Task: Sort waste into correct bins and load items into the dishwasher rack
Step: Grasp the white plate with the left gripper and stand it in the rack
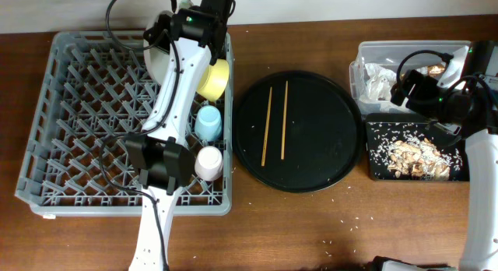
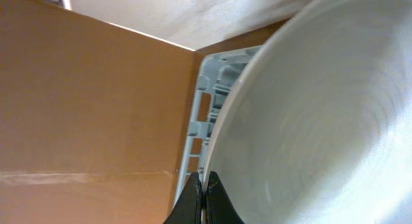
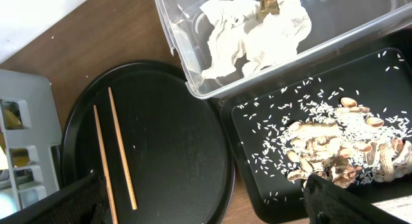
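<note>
My left gripper (image 2: pixel 206 188) is shut on the rim of the pale plate (image 2: pixel 322 121), which stands on edge at the far right corner of the grey dishwasher rack (image 1: pixel 78 131). In the overhead view the gripper (image 1: pixel 165 39) is just above the plate (image 1: pixel 156 62). A yellow bowl (image 1: pixel 214 78), blue cup (image 1: pixel 208 121) and pinkish-white cup (image 1: pixel 208 162) sit along the rack's right side. Two chopsticks (image 1: pixel 276 119) lie on the round black tray (image 1: pixel 299 174). My right gripper (image 3: pixel 212 205) is open and empty above the gap between the round tray and the black rectangular tray (image 3: pixel 257 121).
Crumpled napkins (image 3: pixel 251 31) with a brown wrapper lie in the clear tub (image 1: pixel 366 53). Food scraps (image 3: pixel 335 147) and rice lie in the black rectangular tray (image 1: pixel 377 146). A few rice grains are scattered on the wooden table in front.
</note>
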Robot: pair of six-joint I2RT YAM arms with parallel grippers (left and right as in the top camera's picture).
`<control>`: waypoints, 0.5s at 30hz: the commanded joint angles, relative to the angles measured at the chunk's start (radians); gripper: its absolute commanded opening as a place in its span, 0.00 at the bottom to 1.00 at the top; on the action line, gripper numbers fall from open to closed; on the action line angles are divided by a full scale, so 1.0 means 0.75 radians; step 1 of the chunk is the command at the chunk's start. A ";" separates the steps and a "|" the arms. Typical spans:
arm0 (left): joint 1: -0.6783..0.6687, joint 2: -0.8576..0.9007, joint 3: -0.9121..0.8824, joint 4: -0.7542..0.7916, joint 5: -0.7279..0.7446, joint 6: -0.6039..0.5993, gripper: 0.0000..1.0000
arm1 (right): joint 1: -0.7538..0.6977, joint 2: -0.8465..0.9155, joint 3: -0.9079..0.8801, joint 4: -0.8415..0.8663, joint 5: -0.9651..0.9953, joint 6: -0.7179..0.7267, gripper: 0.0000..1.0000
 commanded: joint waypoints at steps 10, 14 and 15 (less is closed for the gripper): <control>-0.005 0.069 0.167 -0.126 0.766 0.011 0.79 | -0.009 -0.001 0.001 0.003 0.022 -0.004 0.98; -0.043 0.013 0.566 -0.345 1.835 0.011 0.76 | -0.009 -0.001 0.001 0.003 0.022 -0.004 0.98; -0.058 0.014 0.563 -0.371 1.977 0.011 0.68 | -0.009 -0.001 0.001 0.003 0.022 -0.004 0.98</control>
